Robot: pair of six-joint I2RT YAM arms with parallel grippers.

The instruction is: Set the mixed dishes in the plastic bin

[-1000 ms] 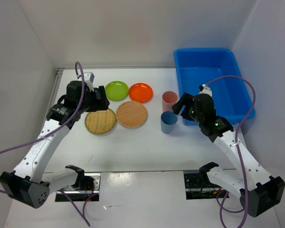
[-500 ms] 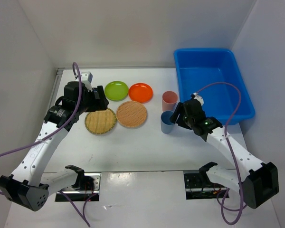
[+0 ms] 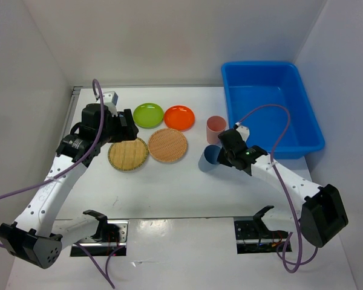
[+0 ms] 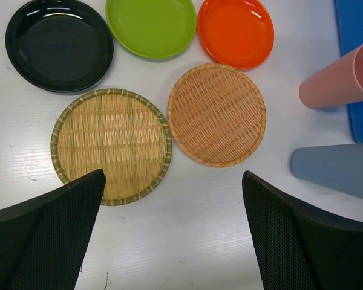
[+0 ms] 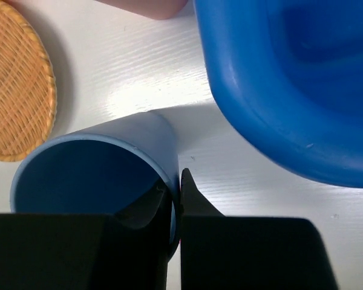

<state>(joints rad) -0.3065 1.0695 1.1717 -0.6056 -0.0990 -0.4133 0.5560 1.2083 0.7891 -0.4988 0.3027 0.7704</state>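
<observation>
Right tool is clamped on the blue cup rim, cup tilted. The bin is just right of it, farther out. Left tool gapes wide, empty.

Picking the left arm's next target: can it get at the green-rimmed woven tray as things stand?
Probably yes: the left gripper hangs open above the green-rimmed woven tray, nothing lies on it, and the black plate sits clear of its rim.

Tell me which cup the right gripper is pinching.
The blue cup: the right gripper clamps its rim wall, one finger inside, one outside. The pink cup stands untouched beyond it.
</observation>
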